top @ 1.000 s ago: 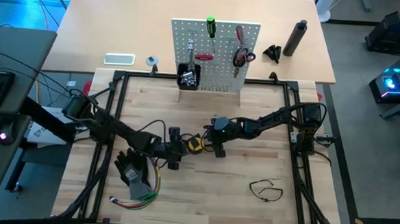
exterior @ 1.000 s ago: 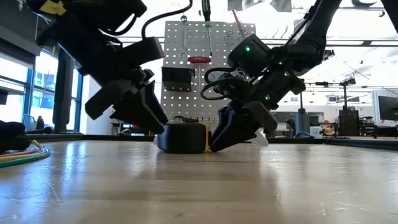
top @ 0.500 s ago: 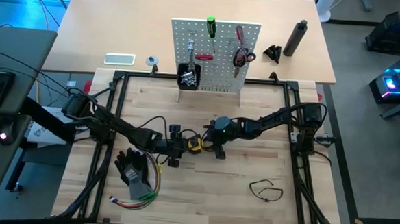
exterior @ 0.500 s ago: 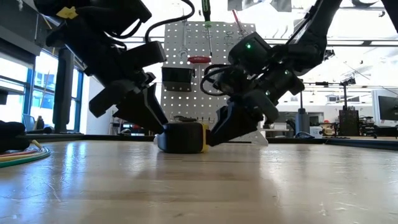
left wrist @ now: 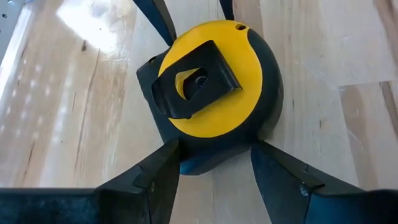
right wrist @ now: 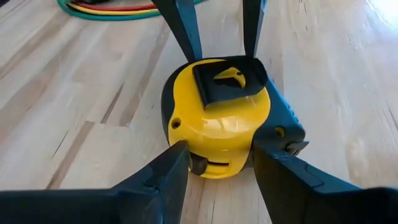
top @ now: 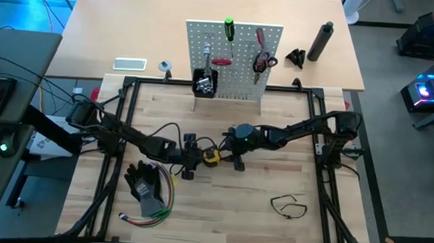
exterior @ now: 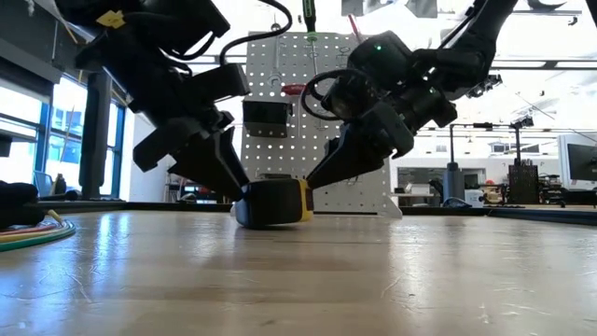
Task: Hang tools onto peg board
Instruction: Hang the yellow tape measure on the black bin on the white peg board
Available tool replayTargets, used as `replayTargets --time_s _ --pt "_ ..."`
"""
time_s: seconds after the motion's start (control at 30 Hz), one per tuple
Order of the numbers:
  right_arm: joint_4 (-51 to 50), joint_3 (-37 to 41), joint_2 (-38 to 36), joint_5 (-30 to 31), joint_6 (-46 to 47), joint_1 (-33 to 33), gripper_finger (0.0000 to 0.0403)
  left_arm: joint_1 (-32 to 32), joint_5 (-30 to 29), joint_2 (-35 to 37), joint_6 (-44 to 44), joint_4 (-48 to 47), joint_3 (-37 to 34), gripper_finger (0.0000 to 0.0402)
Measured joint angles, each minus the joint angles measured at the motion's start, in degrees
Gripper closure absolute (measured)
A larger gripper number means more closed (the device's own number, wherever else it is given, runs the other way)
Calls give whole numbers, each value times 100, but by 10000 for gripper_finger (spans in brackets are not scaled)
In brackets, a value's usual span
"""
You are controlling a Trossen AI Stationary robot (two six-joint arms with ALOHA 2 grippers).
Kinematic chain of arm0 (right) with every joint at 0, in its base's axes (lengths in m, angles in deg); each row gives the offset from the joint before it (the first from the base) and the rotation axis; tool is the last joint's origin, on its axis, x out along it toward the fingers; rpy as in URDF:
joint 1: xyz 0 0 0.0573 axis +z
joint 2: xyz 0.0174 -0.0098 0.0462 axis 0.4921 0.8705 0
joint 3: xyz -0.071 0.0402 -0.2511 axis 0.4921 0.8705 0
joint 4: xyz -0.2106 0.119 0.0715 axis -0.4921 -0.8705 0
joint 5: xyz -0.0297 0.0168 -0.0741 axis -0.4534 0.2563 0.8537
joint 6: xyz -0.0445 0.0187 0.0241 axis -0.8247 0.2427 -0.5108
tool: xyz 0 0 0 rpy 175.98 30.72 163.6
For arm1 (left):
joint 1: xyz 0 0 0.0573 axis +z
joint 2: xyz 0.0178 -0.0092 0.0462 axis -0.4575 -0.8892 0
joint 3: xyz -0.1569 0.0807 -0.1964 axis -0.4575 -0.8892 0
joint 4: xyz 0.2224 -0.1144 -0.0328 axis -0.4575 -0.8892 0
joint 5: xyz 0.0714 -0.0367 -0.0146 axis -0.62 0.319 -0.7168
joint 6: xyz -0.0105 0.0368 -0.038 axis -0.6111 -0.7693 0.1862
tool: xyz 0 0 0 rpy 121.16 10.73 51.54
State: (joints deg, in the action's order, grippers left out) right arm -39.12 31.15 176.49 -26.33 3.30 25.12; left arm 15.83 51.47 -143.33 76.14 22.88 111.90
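Note:
A yellow and black tape measure [top: 211, 156] lies at the middle of the wooden table, its clip side up. My left gripper [top: 199, 158] is on its left end and my right gripper [top: 222, 151] on its right end, both shut on it. The low view shows the tape measure [exterior: 272, 203] tilted, with its right end raised and its left end on the table. The peg board [top: 234, 70] stands upright at the far edge. On it hang a green screwdriver [top: 228, 29], a red-handled one [top: 259, 39] and scissors [top: 263, 62]. My left gripper pinches the tape measure's black end [left wrist: 211, 163] between its two fingers [left wrist: 163, 167], which slant down from the table's left. That end rests on the table. My right gripper pinches the yellow end [right wrist: 214, 152] between its two fingers [right wrist: 171, 163], which slant down from the table's right. This end is lifted a little off the table.
Black gloves [top: 144, 183] and a bundle of coloured wires [top: 155, 211] lie near the front left. A pair of black-framed glasses [top: 287, 207] lies at the front right. A black bin [top: 204, 84] sits on the peg board's front. Behind it are a phone [top: 129, 64] and a dark bottle [top: 322, 41].
My right gripper has risen and tipped, still shut on the tape measure. The tape measure's right end has come up off the table while its left end has stayed down in my left gripper.

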Motion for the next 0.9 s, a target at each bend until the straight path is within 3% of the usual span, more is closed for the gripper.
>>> replayTargets --time_s 0.5,0.9 --pt "59 -26 -27 80 -406 -17 233 334 495 10 -324 85 0 213" --pt "-323 -44 -590 185 -788 -533 234 469 634 -17 -382 207 1 214"
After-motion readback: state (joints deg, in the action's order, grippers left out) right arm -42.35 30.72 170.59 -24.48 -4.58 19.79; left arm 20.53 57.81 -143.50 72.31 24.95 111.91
